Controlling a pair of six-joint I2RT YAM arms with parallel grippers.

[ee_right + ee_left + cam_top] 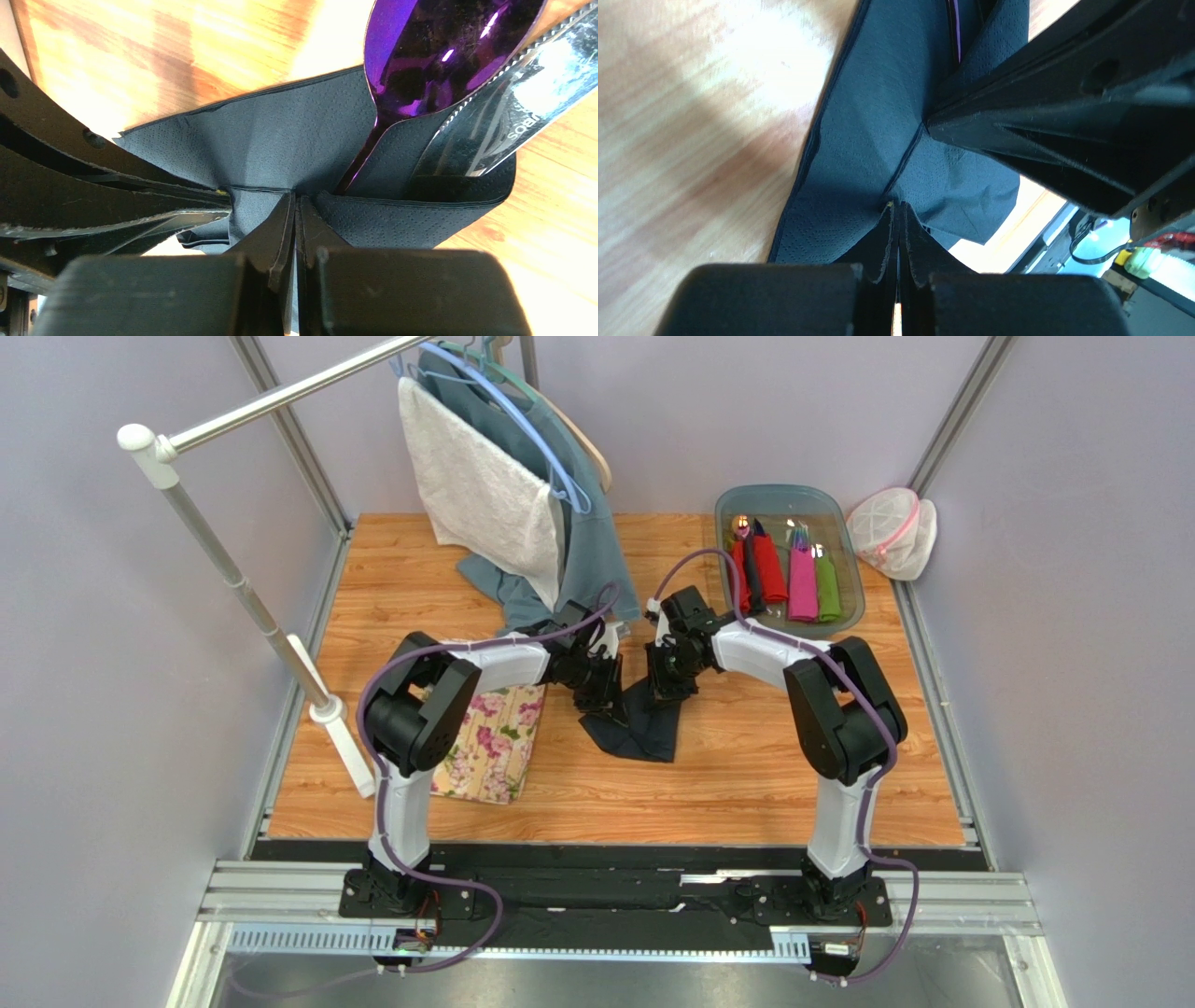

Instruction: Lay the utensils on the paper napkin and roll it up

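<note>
Fingers on both arms are pressed together on paper: the left gripper [898, 208] pinches a raised crease of the paper napkin [864, 140], and the right gripper [295, 199] pinches a fold just below the purple spoon [442, 56] and a silver utensil [516, 91], whose ends stick out of the wrap. The napkin lies bunched mid-table between the two wrists, near the floral mat [491, 742]. Gripping it from two sides probably serves to hold the sheet snug around its load while the roll is tightened.
</note>
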